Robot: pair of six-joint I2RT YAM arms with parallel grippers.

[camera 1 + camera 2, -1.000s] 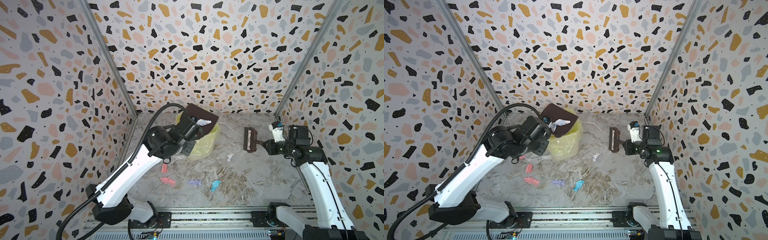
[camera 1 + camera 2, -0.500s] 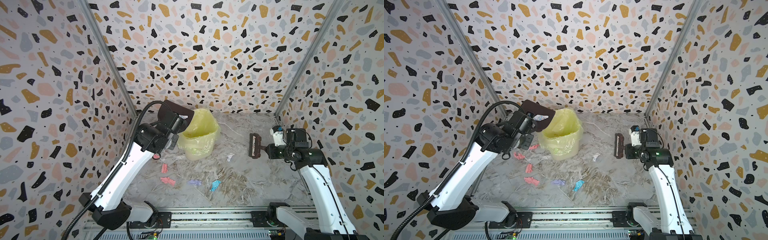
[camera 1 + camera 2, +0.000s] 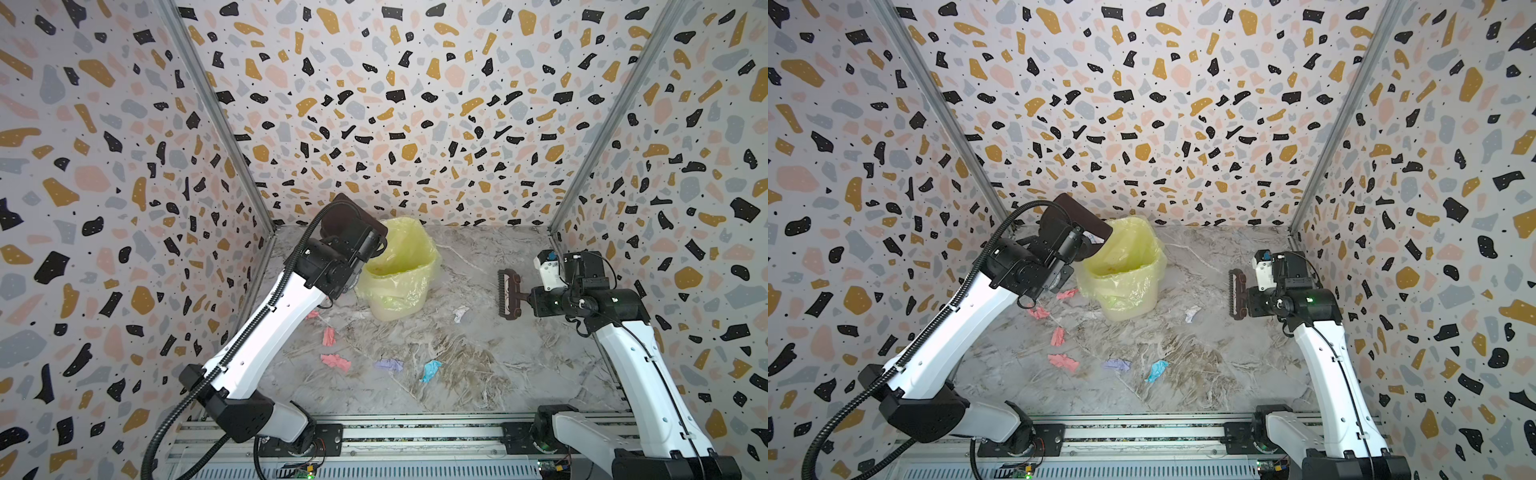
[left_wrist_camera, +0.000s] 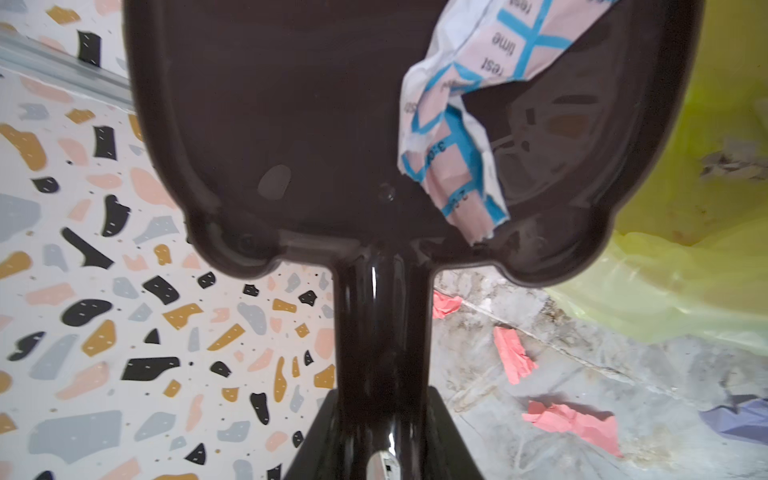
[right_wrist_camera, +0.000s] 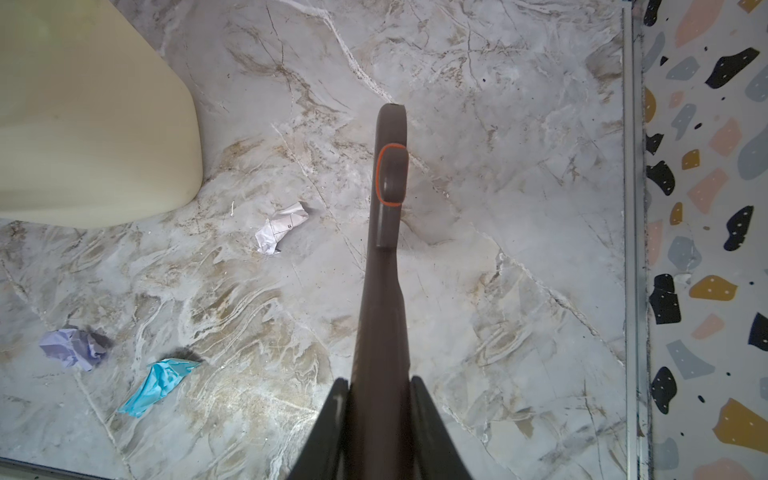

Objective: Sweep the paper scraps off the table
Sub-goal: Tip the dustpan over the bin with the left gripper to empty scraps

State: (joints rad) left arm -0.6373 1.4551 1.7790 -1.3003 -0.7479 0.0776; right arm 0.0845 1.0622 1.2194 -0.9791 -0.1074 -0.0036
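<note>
Now poised to tip pan (image 4: 291,104) with scrap (image 4: 457,124), clamped in left hand (image 4: 382,415), rightward into bin (image 3: 1129,291) (brush (image 3: 1237,293) clamped in right hand (image 5: 378,399)).

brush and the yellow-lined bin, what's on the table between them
One white paper scrap lies on the table between the brush and the bin, touching neither; otherwise bare. Both top views and the right wrist view show it.

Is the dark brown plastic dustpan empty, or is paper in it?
Not empty. A crumpled pink-and-blue printed paper scrap lies inside the dark brown plastic dustpan.
</note>
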